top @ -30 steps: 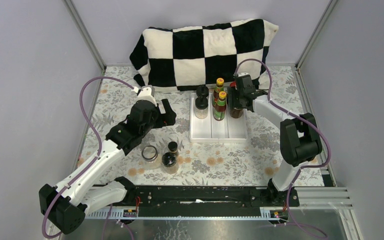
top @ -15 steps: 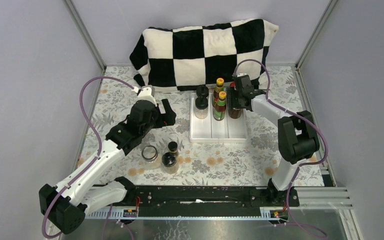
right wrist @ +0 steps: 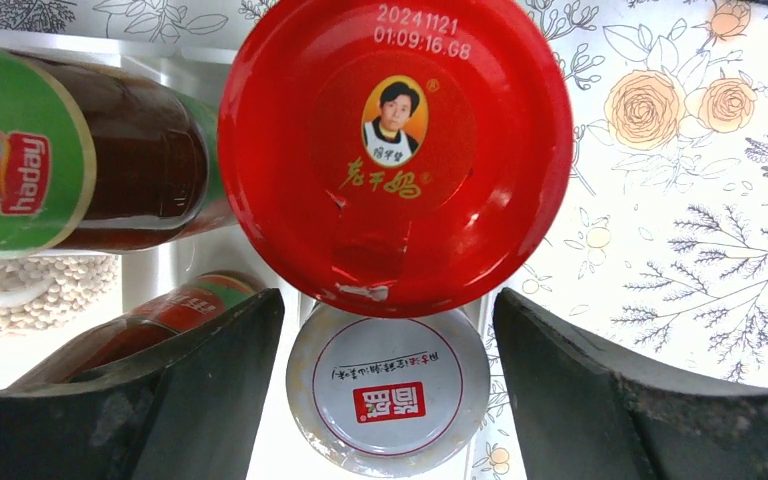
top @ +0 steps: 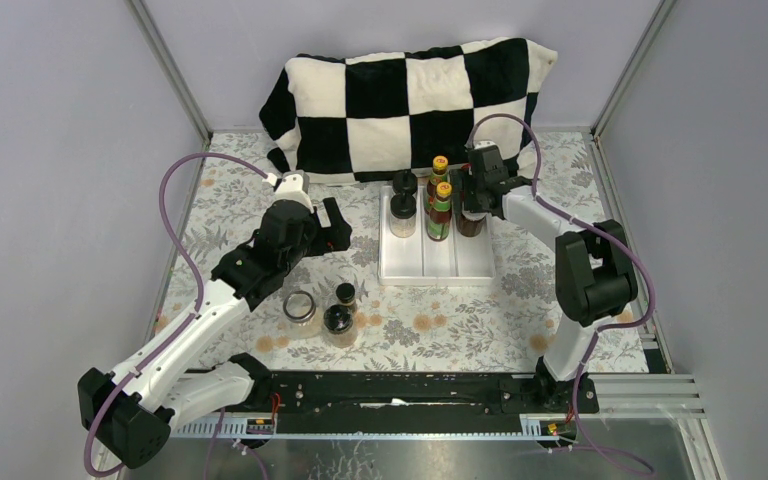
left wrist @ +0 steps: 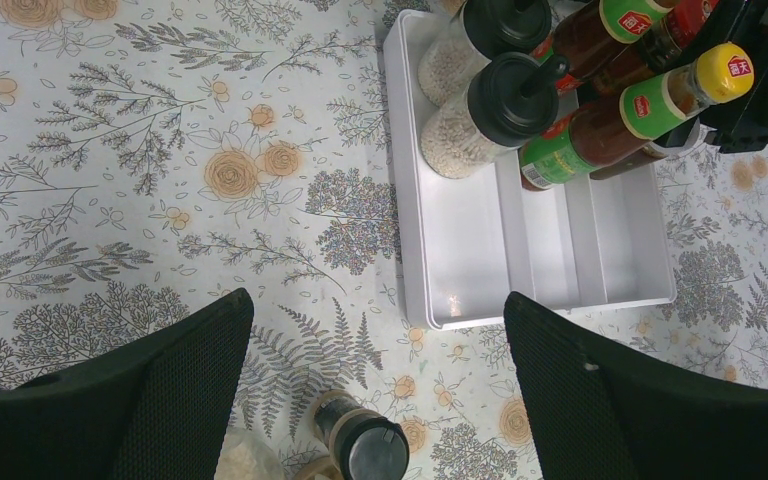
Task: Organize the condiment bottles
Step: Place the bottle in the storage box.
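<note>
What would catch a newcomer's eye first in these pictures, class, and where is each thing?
The black-and-white checkered pillow at the very back stands out first. Next, the red-lidded jar fills the right wrist view, standing at the far right of the white tray beside two yellow-capped sauce bottles. Three small jars stand loose on the floral cloth, nearer than the tray.

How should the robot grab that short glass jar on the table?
Probably from straight above: the left pincer squeezes the round wall of the short glass jar front-to-back. It stands upright, and black-capped jars crowd its right side.
</note>
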{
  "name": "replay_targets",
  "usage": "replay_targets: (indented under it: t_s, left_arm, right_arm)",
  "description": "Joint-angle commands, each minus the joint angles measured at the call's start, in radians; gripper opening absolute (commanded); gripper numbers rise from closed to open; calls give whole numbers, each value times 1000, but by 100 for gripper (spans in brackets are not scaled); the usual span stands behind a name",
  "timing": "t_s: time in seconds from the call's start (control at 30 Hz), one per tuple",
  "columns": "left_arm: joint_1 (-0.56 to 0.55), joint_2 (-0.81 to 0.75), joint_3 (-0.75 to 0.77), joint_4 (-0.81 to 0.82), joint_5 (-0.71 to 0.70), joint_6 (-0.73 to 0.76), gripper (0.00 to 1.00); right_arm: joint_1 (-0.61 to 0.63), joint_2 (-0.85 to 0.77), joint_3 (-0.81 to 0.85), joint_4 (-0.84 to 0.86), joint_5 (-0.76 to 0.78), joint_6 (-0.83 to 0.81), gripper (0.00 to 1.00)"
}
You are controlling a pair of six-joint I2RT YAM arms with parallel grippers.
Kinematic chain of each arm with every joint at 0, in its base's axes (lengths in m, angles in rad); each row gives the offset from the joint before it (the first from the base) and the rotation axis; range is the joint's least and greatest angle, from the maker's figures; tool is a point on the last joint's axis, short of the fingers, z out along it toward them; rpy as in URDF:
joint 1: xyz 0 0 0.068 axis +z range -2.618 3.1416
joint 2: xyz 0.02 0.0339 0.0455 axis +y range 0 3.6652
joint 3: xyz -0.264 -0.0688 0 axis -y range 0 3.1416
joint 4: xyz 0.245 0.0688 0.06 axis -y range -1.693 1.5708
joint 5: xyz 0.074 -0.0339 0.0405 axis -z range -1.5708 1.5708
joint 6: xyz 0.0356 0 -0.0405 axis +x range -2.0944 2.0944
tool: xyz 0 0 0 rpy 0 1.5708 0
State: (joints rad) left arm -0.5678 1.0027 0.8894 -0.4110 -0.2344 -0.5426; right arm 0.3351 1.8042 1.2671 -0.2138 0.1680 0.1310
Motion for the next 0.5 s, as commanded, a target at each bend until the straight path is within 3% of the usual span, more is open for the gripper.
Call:
replay_targets:
  t_s: [0.0, 0.47]
  left_arm:
    - [2, -13, 5, 33, -17, 16, 99]
    - [2, -19, 14, 15, -19, 26, 99]
  right_arm:
    - [-6, -23, 41, 9, 22, 13, 85]
    - [-6, -249, -25, -90, 147, 53, 89]
